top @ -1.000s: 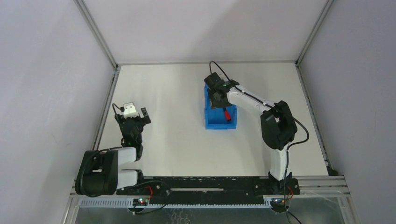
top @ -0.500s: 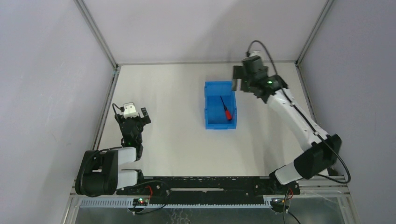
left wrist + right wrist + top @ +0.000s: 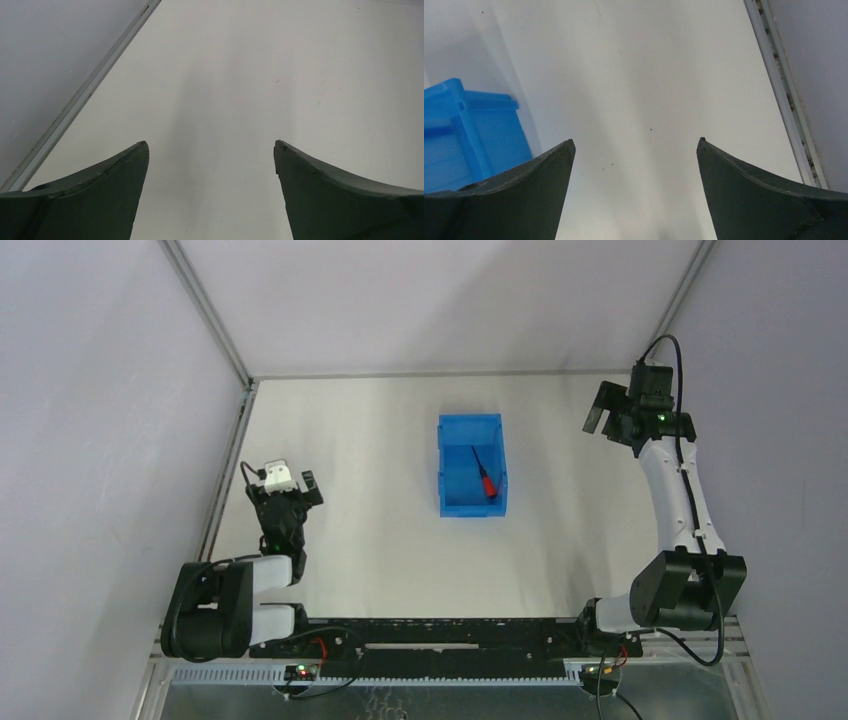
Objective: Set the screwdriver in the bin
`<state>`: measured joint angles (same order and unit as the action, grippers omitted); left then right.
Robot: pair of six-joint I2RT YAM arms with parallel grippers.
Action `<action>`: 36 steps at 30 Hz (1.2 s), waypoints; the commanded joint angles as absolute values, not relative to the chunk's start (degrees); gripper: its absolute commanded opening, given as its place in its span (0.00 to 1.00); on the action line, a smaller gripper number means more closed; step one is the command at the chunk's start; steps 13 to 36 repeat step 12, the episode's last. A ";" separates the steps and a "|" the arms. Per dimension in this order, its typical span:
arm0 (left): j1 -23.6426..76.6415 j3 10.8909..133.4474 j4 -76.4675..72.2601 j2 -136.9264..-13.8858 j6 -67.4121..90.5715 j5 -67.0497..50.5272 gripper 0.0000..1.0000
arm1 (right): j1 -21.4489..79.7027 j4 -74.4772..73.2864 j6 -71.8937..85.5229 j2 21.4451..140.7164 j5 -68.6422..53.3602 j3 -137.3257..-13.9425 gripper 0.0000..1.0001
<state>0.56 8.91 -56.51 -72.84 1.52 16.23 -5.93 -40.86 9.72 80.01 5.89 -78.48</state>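
The blue bin [image 3: 447, 480] stands in the middle of the white table. Inside it lies the screwdriver [image 3: 484, 478], red handle toward the near end, thin black shaft pointing away. My right gripper [image 3: 608, 414] hangs open and empty near the table's far right corner, well to the right of the bin. In the right wrist view a corner of the bin [image 3: 469, 135] shows at the left, and the right gripper [image 3: 635, 142] frames bare table. At the table's left side my left gripper [image 3: 290, 480] is open with nothing in it; the left wrist view shows the left gripper [image 3: 211, 144] over bare table.
Grey enclosure walls close in the table on the left, back and right. A metal rail [image 3: 781, 95] runs along the table's right edge close to my right gripper. Another rail [image 3: 85, 95] lines the left edge by my left gripper.
My right gripper opened over the bin, leaving the screwdriver inside, then swung away to the right and back toward the far right corner. The left arm stayed still.
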 commanded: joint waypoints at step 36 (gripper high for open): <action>0.18 11.12 -60.47 -72.20 1.00 15.82 1.00 | -5.44 -38.62 9.53 77.41 7.00 -79.11 0.99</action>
